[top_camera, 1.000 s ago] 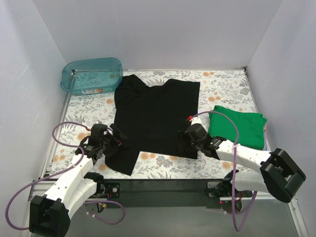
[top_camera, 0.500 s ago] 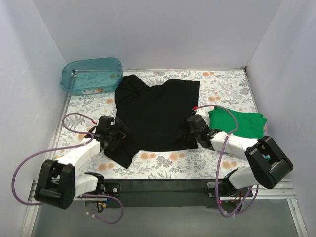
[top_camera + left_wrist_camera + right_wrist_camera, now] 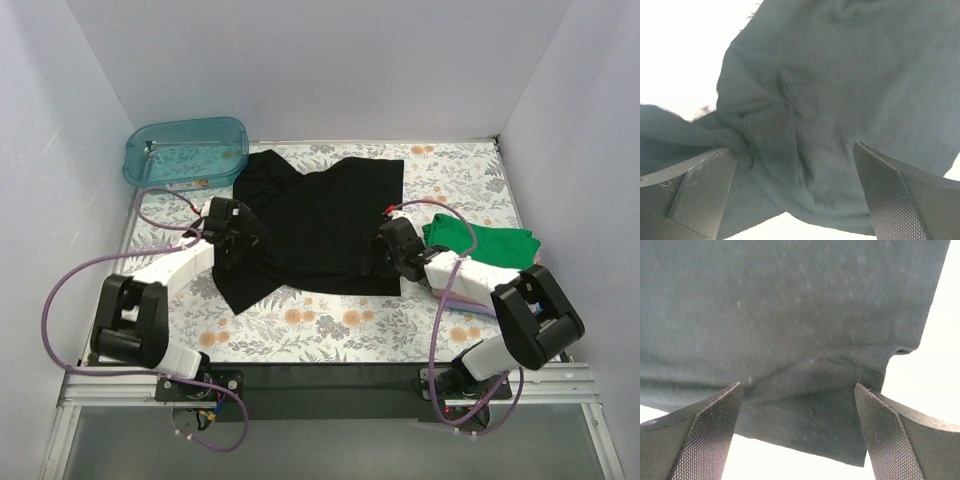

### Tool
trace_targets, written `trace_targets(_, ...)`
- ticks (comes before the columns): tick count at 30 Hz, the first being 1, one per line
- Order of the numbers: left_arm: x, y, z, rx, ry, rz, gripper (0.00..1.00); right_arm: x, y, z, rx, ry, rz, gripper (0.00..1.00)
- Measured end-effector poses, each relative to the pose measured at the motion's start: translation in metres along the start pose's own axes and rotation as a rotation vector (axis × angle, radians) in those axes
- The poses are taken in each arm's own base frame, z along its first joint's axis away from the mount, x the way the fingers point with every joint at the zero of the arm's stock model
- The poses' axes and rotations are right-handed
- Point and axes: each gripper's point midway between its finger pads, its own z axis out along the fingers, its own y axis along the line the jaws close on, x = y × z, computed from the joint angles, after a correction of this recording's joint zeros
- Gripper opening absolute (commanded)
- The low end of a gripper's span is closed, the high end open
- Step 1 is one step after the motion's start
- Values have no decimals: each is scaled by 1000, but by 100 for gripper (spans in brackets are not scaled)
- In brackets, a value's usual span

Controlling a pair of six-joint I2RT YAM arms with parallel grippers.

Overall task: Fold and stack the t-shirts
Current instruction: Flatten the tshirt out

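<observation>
The black t-shirt (image 3: 320, 215) lies on the floral table, its lower part rucked into wrinkles. My left gripper (image 3: 240, 240) sits on the shirt's left side, jaws wide apart, with bunched black cloth (image 3: 840, 100) beneath and against the left finger (image 3: 700, 190). My right gripper (image 3: 390, 248) sits on the shirt's right edge, jaws wide apart over a wrinkled corner of black cloth (image 3: 790, 315). A folded green t-shirt (image 3: 490, 252) lies to the right, with a pale cloth edge (image 3: 468, 303) showing under it.
A teal plastic tub (image 3: 185, 150) stands at the back left, close to the shirt's left sleeve. White walls close in the table on three sides. The purple cables of both arms loop over the table near the shirt.
Both grippers moved from the shirt's near hem toward the back, bringing the hem with them. The shirt's lower part now lies wrinkled and the shirt looks shorter.
</observation>
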Motion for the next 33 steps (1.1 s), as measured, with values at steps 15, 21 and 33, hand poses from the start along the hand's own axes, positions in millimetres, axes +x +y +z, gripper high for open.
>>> trace_targets(15, 35, 55, -99, 82, -56, -150, 98, 20, -16, -78, -129, -165, 29, 98)
trace_targets(21, 77, 95, -79, -74, 83, -163, 98, 31, -18, -87, -167, -184, 56, 98)
trace_targets(33, 82, 99, -57, -160, 125, -177, 53, 50, -29, -73, -113, -112, 57, 98)
